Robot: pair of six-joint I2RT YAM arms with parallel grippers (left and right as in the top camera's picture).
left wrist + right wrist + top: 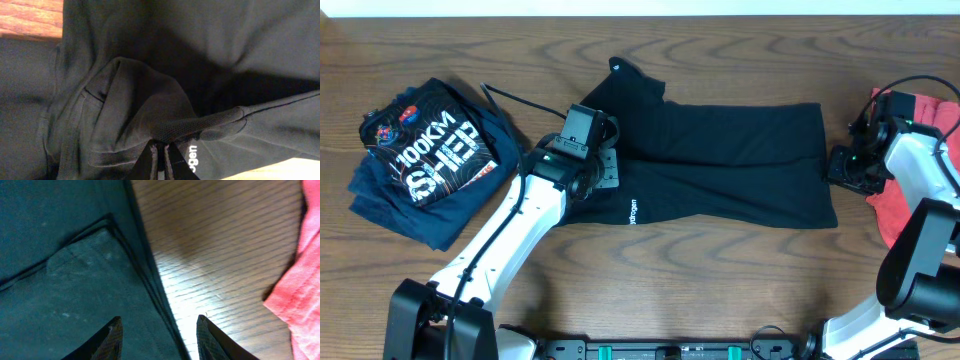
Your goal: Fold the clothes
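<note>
Tee (720, 165), black, at middle of bench (720, 290); my left pincer (161, 155) clamped on bunched fold, my right pincer (159, 340) apart over hem toward right edge.

spread tee (720, 165) across the middle of the surface (720, 285), nearer the far edge, 100KM tee (425, 160) by the left edge, third garment (885, 215) at the right edge, left tool (162, 152) on the spread tee's left end, right tool (160, 330) over its right hem

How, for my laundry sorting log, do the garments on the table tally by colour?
black tee: 1
navy "100KM" tee: 1
red garment: 1
Total: 3
</note>
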